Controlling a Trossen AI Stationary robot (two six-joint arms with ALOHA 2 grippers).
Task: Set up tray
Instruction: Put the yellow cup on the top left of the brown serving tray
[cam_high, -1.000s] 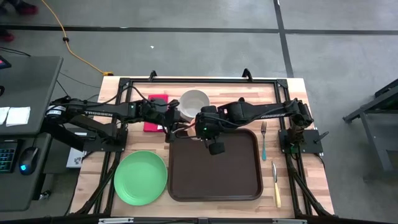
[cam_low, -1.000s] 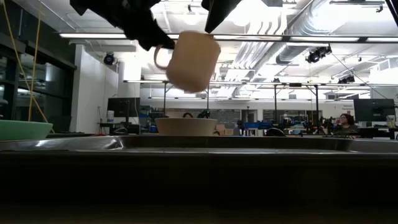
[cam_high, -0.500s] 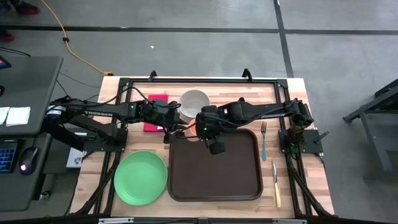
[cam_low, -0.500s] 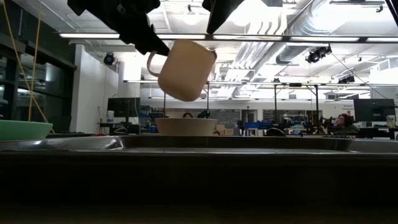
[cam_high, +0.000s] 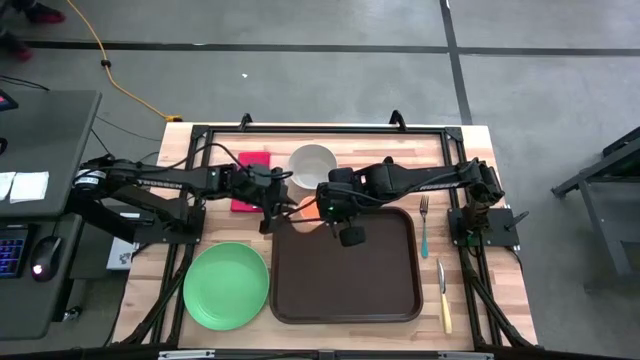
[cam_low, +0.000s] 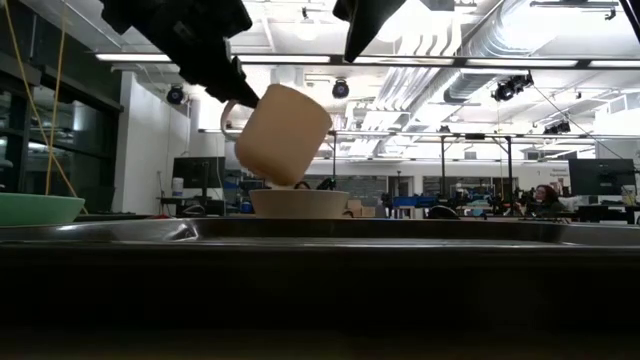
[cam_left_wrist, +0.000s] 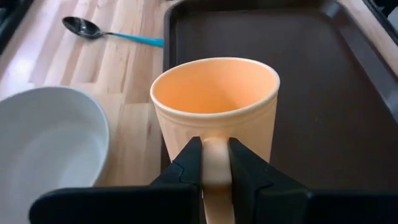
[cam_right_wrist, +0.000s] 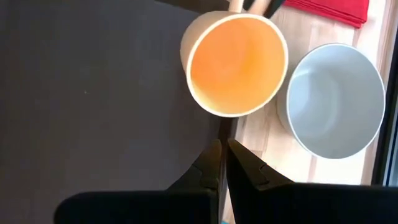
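Note:
A peach cup (cam_left_wrist: 214, 106) hangs tilted in the air over the far left corner of the dark brown tray (cam_high: 345, 265). It also shows from the side in the low view (cam_low: 280, 135). My left gripper (cam_left_wrist: 214, 155) is shut on the cup and reaches in from the table's left (cam_high: 283, 205). My right gripper (cam_right_wrist: 222, 149) is shut and holds nothing. It hovers just right of the cup, above the tray's far edge (cam_high: 335, 212), pointing steeply down. My left gripper pinches the cup's handle (cam_left_wrist: 214, 163) between its two fingers, one on each flat side of the loop. The fingers come from the table's left, slanting downward. The cup is lifted clear of the tray and tilted, its mouth (cam_right_wrist: 236, 62) facing up.
A white bowl (cam_high: 312, 165) stands behind the tray, with a red napkin (cam_high: 252, 180) to its left. A green plate (cam_high: 226, 286) lies left of the tray. A teal-handled fork (cam_left_wrist: 93, 30) and a yellow-handled utensil (cam_high: 443, 295) lie right of the tray.
My left gripper has sunk a little with the cup, still shut on its handle. In the low view the cup has come lower, drifted toward the table's left and tipped farther over.

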